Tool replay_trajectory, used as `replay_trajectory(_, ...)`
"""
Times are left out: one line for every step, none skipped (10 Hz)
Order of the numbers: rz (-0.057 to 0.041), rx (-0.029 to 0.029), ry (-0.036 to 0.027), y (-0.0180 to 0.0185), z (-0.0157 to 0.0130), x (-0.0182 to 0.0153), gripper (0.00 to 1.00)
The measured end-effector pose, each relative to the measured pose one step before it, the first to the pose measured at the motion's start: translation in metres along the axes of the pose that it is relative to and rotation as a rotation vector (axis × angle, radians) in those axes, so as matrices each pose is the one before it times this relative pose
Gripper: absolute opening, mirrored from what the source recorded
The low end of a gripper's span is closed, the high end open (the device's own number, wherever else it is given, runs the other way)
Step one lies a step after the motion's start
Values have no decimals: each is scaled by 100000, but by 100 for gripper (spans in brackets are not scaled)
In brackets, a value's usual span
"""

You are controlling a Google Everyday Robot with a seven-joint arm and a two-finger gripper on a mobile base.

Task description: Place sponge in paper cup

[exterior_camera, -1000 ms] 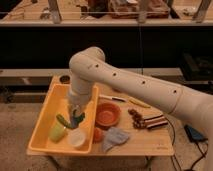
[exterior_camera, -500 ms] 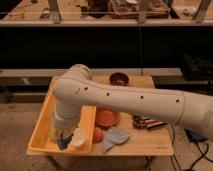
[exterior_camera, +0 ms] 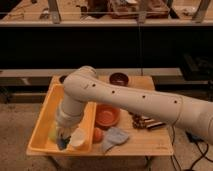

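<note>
My gripper (exterior_camera: pixel 64 137) is high over the front of the yellow tray (exterior_camera: pixel 42 115), mostly hidden behind my white forearm. A small dark teal sponge (exterior_camera: pixel 62 145) shows at the gripper's tip, and the gripper is shut on it. The white paper cup (exterior_camera: pixel 78 138) stands in the tray's front right corner, just to the right of the sponge and well below it. The sponge is higher than the cup's mouth, not inside it.
A light green cup (exterior_camera: pixel 52 133) sits in the tray left of the gripper. An orange-red bowl (exterior_camera: pixel 107 116), a small orange thing (exterior_camera: pixel 98 134), a grey-blue cloth (exterior_camera: pixel 115 138), a dark brown bowl (exterior_camera: pixel 119 78) and a dark packet (exterior_camera: pixel 145 122) lie on the wooden table.
My arm has swung across at about the same height, bringing the gripper from over the middle of the tray to over its front edge near the paper cup. The camera view has not moved.
</note>
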Motion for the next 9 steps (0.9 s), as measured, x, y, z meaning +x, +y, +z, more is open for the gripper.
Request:
replay_trajectory(-702, 2104, -1268, 289, -12, 117, 12)
replay_trajectory(-445, 2211, -729, 287, -121, 73, 12)
replay_trajectory(-980, 3943, -1248, 917, -573, -112, 12)
replay_trajectory(-370, 2653, -814, 990, -577, -135, 12)
replay_trajectory(247, 1837, -512, 851, -435, -48, 12)
replay_trajectory(335, 2573, -695, 1009, -361, 86, 12)
replay_trajectory(62, 1765, -557, 435, -126, 119, 12)
replay_trajectory(-860, 2126, -1265, 223, 101, 159, 12)
replay_trajectory(-717, 1390, -909, 2, 152, 147, 12)
